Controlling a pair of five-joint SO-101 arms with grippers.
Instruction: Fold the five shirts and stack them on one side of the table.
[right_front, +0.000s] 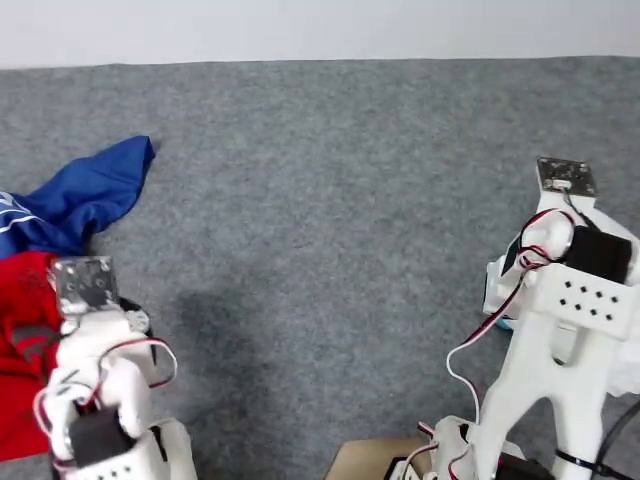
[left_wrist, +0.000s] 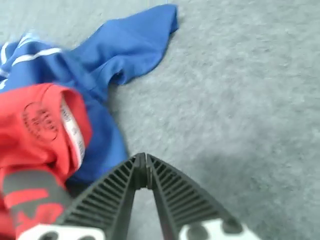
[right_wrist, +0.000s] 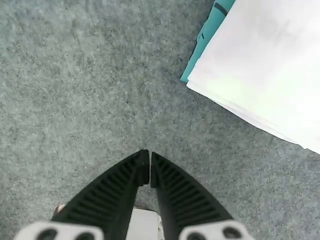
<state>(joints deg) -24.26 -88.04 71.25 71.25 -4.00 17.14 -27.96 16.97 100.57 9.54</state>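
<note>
Presently, white shirt (right_wrist: 265, 65) lies folded atop teal shirt (right_wrist: 206, 37), right edge of the high view (stack begun). Blue shirt (right_front: 85, 195) and red shirt (right_front: 22, 340) lie unfolded at left edge. Left gripper (left_wrist: 145, 167), right gripper (right_wrist: 149, 162): pressed together, empty.

blue shirt (left_wrist: 125, 50) with white stripes, red shirt (left_wrist: 35, 125), white shirt (right_wrist: 265, 65), teal shirt (right_wrist: 203, 40), grey table (right_front: 350, 200)

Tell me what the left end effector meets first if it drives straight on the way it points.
Most likely the bare grey mat just ahead of the shut left end effector, close beside the blue shirt. Its height is unclear; a shallower line would reach that shirt.
</note>
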